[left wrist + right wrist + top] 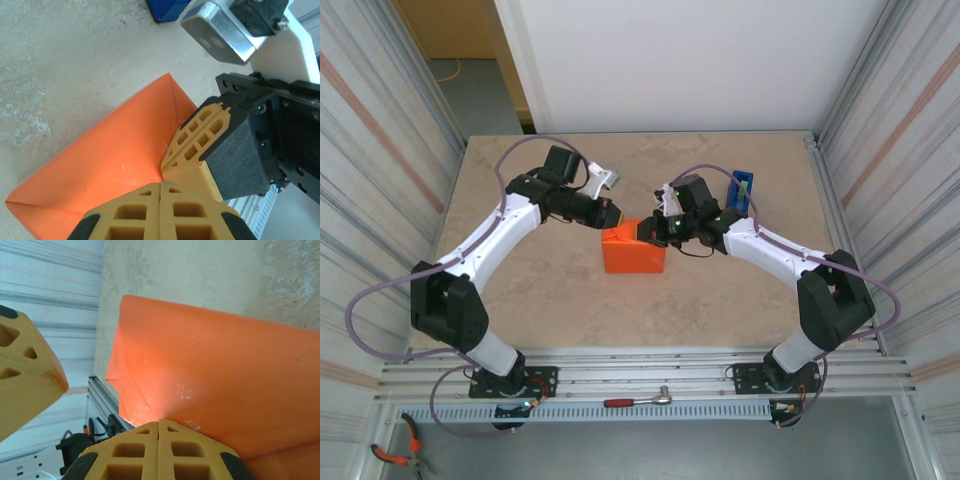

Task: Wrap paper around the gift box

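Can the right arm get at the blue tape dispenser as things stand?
Probably yes. The blue tape dispenser stands free beside the right arm's wrist, with nothing between them. But the right gripper is at the orange paper with jaws shut, so it must pull back and open first.

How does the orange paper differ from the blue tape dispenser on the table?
The paper is bright orange; the tape dispenser is blue. The paper, folded into a block, looks wider; the tape dispenser is narrow. The paper sits mid-table; the tape dispenser stands farther back, on the right side. Both rest on the table.
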`<action>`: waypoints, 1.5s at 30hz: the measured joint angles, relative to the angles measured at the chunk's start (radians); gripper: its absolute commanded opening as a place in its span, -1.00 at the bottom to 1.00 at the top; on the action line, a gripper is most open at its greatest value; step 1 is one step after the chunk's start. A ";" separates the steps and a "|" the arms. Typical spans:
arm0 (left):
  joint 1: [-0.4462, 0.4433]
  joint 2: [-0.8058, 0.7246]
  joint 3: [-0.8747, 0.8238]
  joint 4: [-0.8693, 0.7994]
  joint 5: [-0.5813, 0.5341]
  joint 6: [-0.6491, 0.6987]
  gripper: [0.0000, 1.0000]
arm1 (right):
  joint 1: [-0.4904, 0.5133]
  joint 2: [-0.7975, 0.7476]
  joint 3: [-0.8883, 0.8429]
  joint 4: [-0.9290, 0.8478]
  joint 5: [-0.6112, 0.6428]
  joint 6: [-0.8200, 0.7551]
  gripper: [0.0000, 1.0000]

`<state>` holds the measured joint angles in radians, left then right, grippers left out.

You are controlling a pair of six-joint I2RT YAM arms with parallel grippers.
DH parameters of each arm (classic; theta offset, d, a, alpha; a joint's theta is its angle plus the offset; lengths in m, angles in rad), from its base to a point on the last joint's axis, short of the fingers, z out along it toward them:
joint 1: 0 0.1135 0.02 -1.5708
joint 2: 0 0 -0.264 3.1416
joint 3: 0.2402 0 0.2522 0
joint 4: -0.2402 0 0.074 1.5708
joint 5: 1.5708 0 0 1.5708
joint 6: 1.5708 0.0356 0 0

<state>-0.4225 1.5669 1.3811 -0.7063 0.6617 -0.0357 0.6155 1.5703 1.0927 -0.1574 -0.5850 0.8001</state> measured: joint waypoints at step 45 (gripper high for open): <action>-0.031 0.013 -0.120 0.068 -0.041 0.035 -0.98 | -0.382 -0.227 0.036 -0.065 0.051 0.001 -0.27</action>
<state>-0.4538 1.5799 1.2610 -0.6380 0.6205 -0.0002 0.2337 1.3434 1.1290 -0.2226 -0.5335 0.8009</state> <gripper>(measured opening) 0.064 0.366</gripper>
